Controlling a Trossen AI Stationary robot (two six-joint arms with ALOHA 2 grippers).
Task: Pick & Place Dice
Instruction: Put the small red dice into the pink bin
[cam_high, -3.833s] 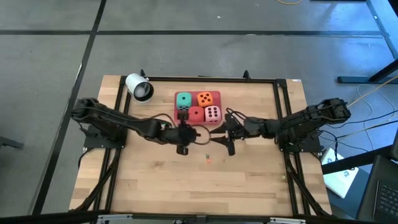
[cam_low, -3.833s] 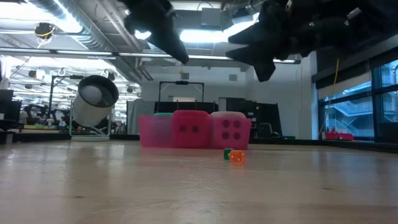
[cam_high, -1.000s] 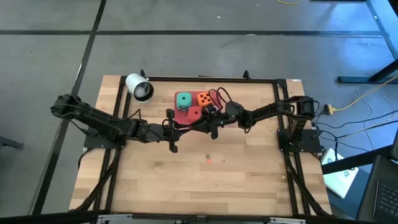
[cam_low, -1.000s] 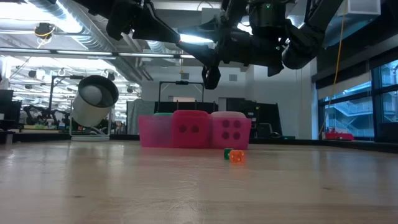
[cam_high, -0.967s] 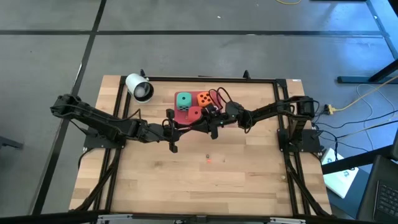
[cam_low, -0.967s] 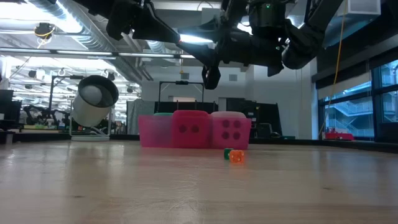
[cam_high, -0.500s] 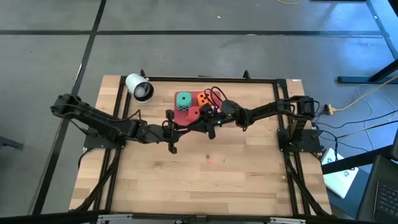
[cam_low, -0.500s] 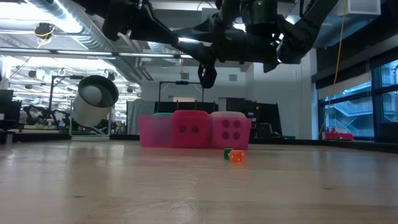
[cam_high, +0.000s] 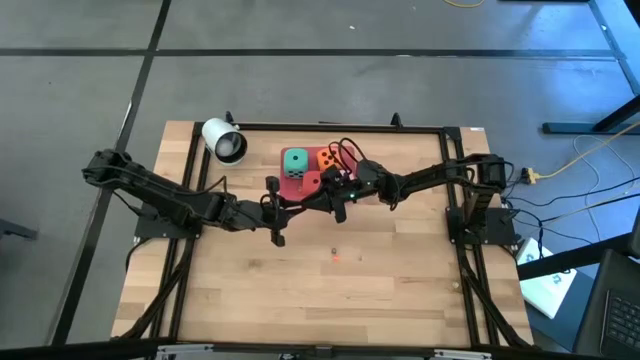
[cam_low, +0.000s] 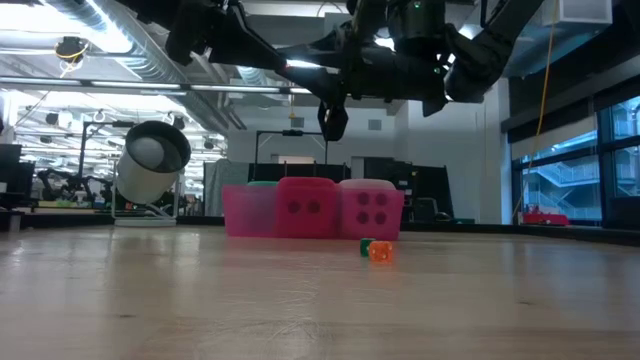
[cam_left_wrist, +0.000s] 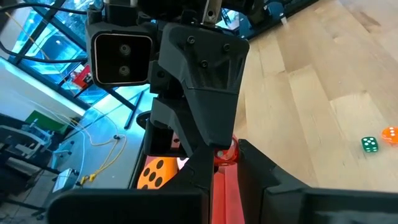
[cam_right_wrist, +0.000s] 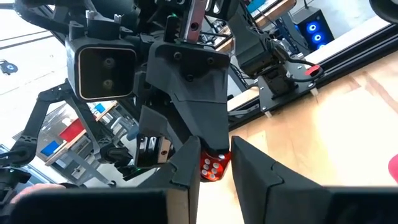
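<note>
Both grippers are met nose to nose above the dice cluster, and the pale pink cube is hidden beneath them from overhead.

Nearest the camera, two tiny dice (cam_low: 377, 251) are seen on the table (cam_high: 400, 290), just in front of the red die (cam_low: 306, 208) and pale pink die (cam_low: 371, 210). Over the red die, the left gripper (cam_high: 277, 207) and right gripper (cam_high: 340, 199) are held facing each other, the left gripping a tiny red die and the right with fingers slightly parted. Behind the red die, the teal die (cam_high: 295, 160) and orange die (cam_high: 326, 157) are set. Farther back, a white cup (cam_high: 225, 140) is lying tipped.
</note>
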